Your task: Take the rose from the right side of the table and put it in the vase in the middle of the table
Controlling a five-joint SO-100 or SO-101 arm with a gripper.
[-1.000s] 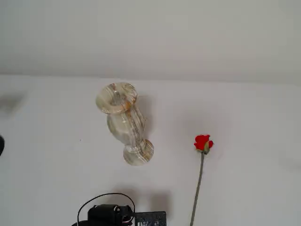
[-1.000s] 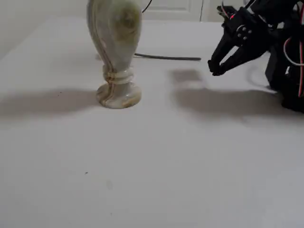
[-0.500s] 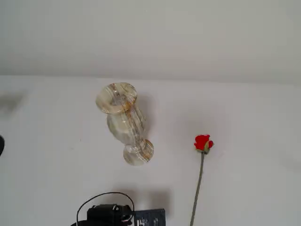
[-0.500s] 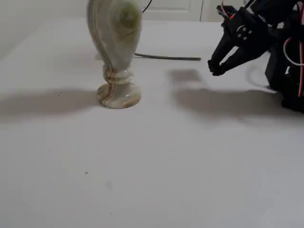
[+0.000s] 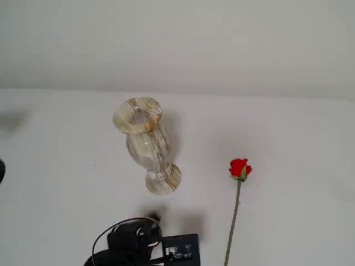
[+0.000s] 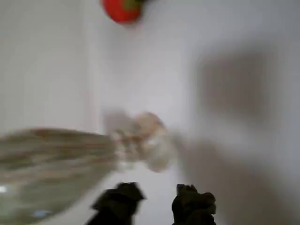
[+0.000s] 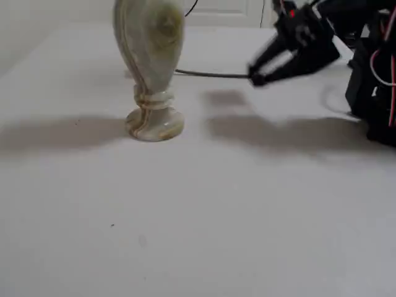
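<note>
The vase stands upright near the middle of the white table; its marbled body fills the upper left of a fixed view. To its right lies the rose, bloom away from the arm, stem running toward the bottom edge. In the side fixed view only the thin stem shows behind the vase. The wrist view is blurred, with the vase lying across the left and the red bloom at the top. My gripper hovers open and empty, right of the vase, near the stem's end; its fingertips show at the bottom.
The black arm with its cable loop comes in from the bottom edge of a fixed view, and its base with red and white wires fills the right edge of the other. A dark object sits at the left edge.
The gripper has swung left and slightly up toward the vase in the side fixed view. The arm reaches further into the other fixed view. Vase and rose have not moved.
</note>
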